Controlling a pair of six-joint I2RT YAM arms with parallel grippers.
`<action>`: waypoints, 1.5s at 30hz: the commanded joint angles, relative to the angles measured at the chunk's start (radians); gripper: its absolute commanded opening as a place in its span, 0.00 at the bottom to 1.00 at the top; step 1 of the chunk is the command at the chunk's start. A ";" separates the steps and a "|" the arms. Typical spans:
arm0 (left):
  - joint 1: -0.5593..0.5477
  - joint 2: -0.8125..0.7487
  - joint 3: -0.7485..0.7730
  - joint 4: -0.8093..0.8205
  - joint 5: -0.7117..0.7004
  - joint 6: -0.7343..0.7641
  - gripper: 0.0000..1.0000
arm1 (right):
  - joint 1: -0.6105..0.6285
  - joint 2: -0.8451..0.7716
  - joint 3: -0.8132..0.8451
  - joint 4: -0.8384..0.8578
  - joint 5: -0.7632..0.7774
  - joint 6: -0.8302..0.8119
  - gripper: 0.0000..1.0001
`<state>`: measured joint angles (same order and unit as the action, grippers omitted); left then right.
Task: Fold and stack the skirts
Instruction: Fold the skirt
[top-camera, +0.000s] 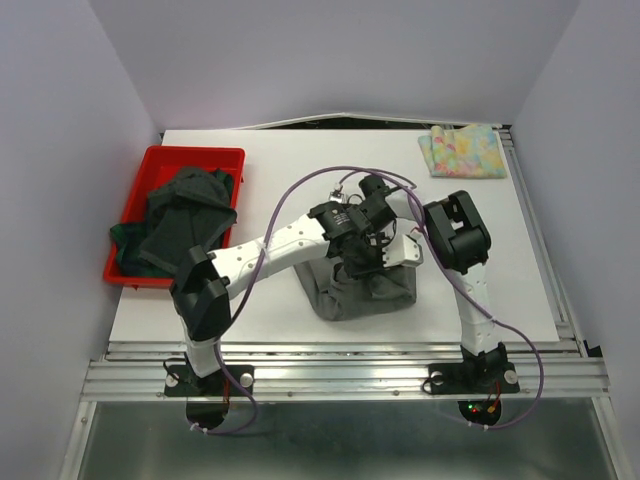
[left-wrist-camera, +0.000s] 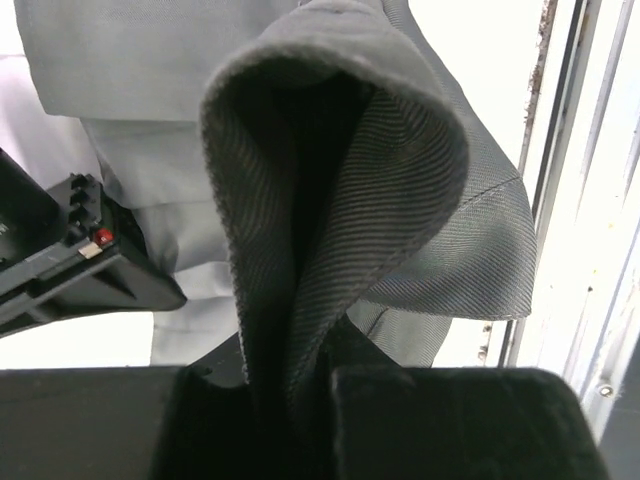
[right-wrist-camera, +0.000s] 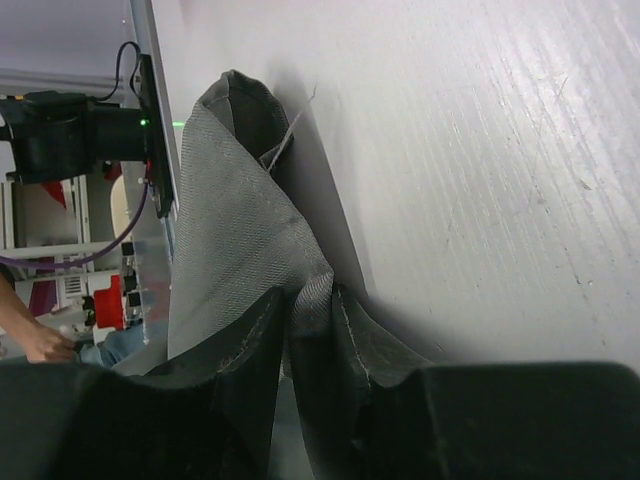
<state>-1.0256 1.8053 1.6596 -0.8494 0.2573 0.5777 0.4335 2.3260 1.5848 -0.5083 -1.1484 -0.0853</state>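
A grey skirt (top-camera: 365, 293) hangs bunched over the table's near middle, held up by both grippers. My left gripper (top-camera: 360, 262) is shut on a fold of its ribbed grey cloth (left-wrist-camera: 330, 230). My right gripper (top-camera: 402, 252) is shut on another edge of the same skirt (right-wrist-camera: 240, 250). A folded pastel yellow-blue floral skirt (top-camera: 463, 151) lies at the far right corner. Dark grey and dark green skirts (top-camera: 185, 215) are heaped in the red bin.
The red plastic bin (top-camera: 152, 166) stands at the left edge of the white table (top-camera: 300, 160). A metal rail (top-camera: 340, 352) runs along the near edge. The left arm reaches across the table's middle.
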 joint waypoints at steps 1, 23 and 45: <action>0.007 -0.027 -0.072 0.116 -0.046 -0.001 0.00 | 0.056 -0.050 0.003 -0.036 0.038 -0.007 0.32; 0.024 -0.004 -0.362 0.484 -0.337 0.068 0.00 | 0.090 -0.004 -0.022 -0.035 -0.004 0.016 0.32; 0.021 -0.227 -0.477 0.644 -0.552 0.086 0.83 | 0.090 0.062 0.058 -0.036 0.007 0.033 0.34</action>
<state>-1.0256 1.6775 1.2007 -0.2111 -0.1841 0.6834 0.4854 2.3543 1.6089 -0.5358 -1.1889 -0.0380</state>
